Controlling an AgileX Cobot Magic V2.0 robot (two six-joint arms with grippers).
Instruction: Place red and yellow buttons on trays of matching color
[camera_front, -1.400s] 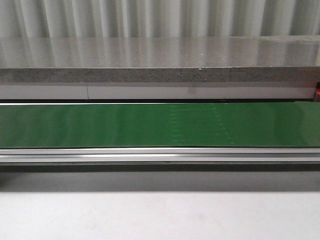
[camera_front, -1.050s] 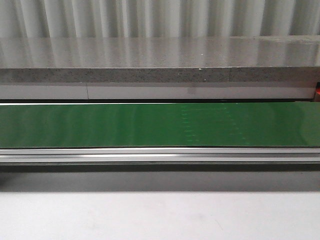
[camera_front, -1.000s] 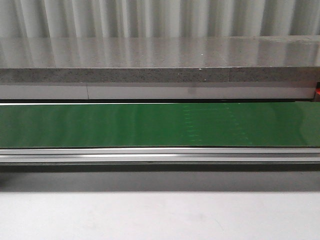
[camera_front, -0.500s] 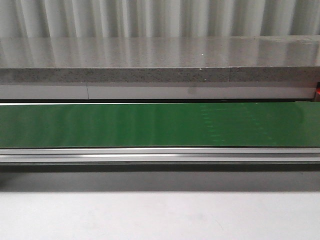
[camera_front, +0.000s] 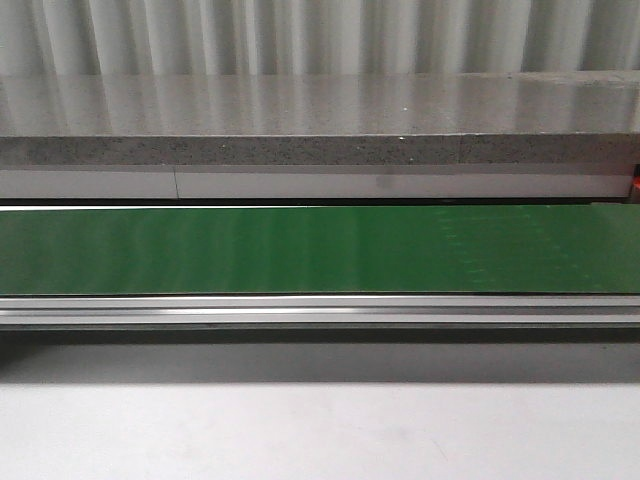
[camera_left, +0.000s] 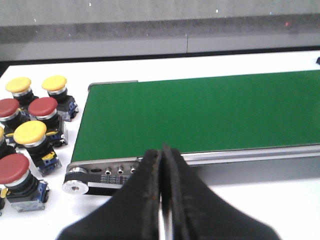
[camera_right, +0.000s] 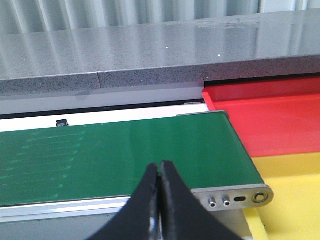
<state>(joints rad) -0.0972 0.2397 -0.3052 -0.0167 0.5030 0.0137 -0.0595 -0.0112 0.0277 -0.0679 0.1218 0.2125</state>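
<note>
Red buttons (camera_left: 42, 106) and yellow buttons (camera_left: 30, 132) cluster on the white desk (camera_left: 280, 200) beside one end of the green conveyor belt (camera_front: 320, 250). The red tray (camera_right: 270, 117) and yellow tray (camera_right: 292, 185) sit at the other end. Left tool (camera_left: 161, 165) and right tool (camera_right: 159, 175) hover closed, gripping nothing.

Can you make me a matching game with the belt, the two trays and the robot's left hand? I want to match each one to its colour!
Things:
1. conveyor belt
2. tray nearest the grey ledge
3. tray nearer the camera
4. left hand

Colours:
A. yellow
B. black
C. green
D. red

Pairs: 1-C, 2-D, 3-A, 4-B
</note>
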